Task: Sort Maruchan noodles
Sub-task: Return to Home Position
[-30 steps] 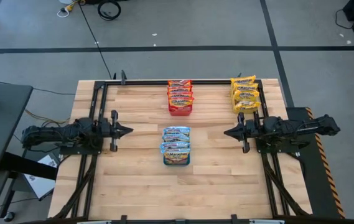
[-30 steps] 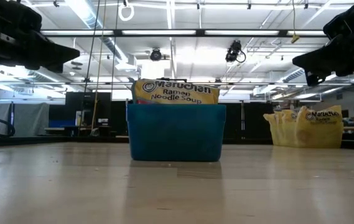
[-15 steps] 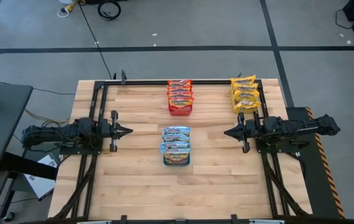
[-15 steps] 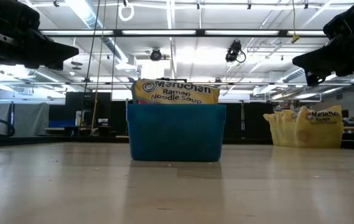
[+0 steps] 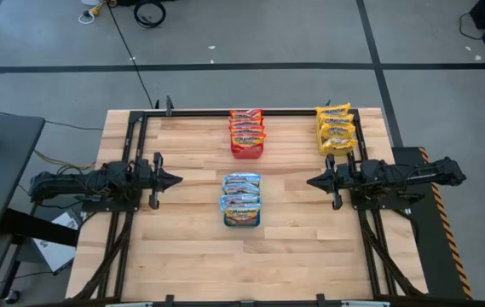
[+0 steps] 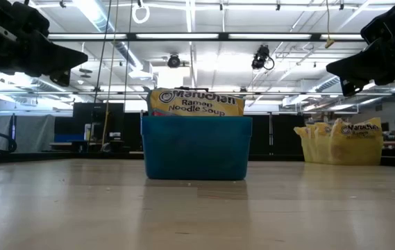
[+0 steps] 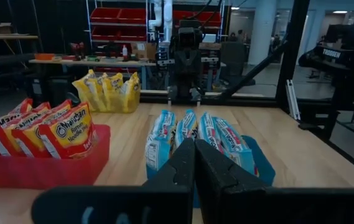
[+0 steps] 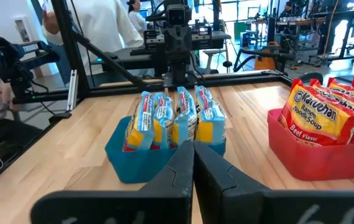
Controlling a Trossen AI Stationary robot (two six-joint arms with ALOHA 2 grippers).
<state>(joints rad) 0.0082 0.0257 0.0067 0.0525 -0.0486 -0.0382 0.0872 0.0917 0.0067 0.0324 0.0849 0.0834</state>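
The blue noodle packets (image 5: pixel 242 198) stand on edge in the blue tray (image 6: pixel 196 149) at the middle of the table (image 5: pixel 182 256). The red packets (image 5: pixel 247 130) fill the red tray (image 7: pixel 40 171) at the far edge. The yellow packets (image 5: pixel 337 128) are bunched at the far right corner (whatever holds them hardly shows beneath them). No packet lies loose on the wood.

The left gripper (image 5: pixel 176 180) hangs over the left side of the table and the right gripper (image 5: pixel 310 181) over the right side. Both point inward toward the blue tray and are well apart from it. Neither holds anything: the wrist views show the left fingers (image 7: pixel 177 174) pressed together, and the right fingers (image 8: pixel 217 174) the same.

Over the last second almost nothing has moved. The packets sit as they did, and only the left arm has shifted a touch in the low view. I judge the sorting finished, with both arms all but settled at rest.
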